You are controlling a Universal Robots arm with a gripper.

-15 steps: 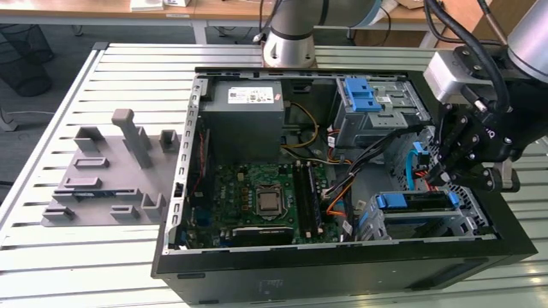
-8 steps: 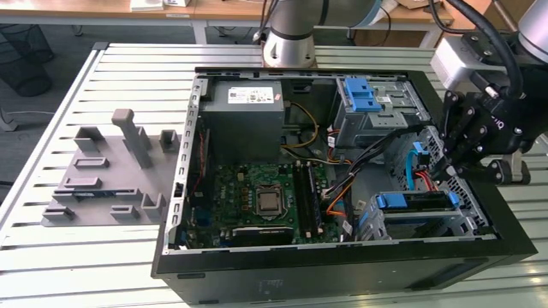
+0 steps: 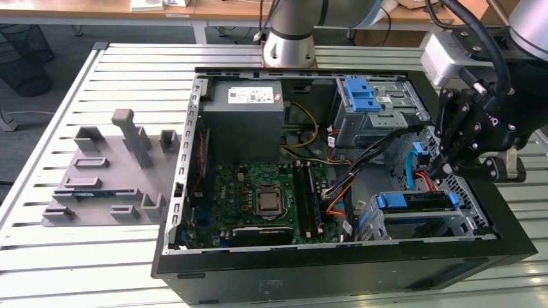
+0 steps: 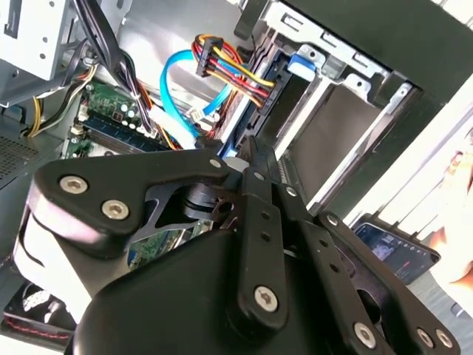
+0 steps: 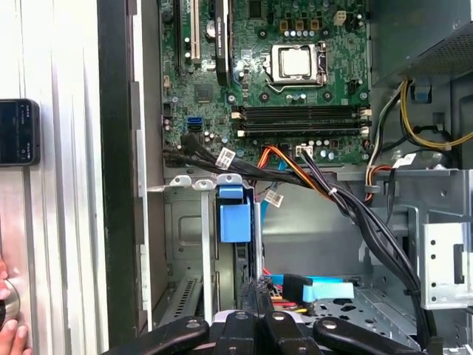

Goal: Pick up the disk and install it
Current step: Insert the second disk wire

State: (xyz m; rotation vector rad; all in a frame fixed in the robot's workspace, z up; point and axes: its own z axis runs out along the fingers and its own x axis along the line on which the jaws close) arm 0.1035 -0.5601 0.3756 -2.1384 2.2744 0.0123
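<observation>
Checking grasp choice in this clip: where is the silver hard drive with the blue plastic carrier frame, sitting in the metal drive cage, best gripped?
The silver hard drive seems to sit edge-on in the metal drive cage, whose walls cover its flat faces. So it is probably best to pinch across its thin exposed edge, beside the blue frame end, coming in through the open side of the black computer case.

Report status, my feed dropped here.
Gripper over grey metal drive cage; silver disk in blue carrier frame sits inside; light-blue cable beside it.
</observation>
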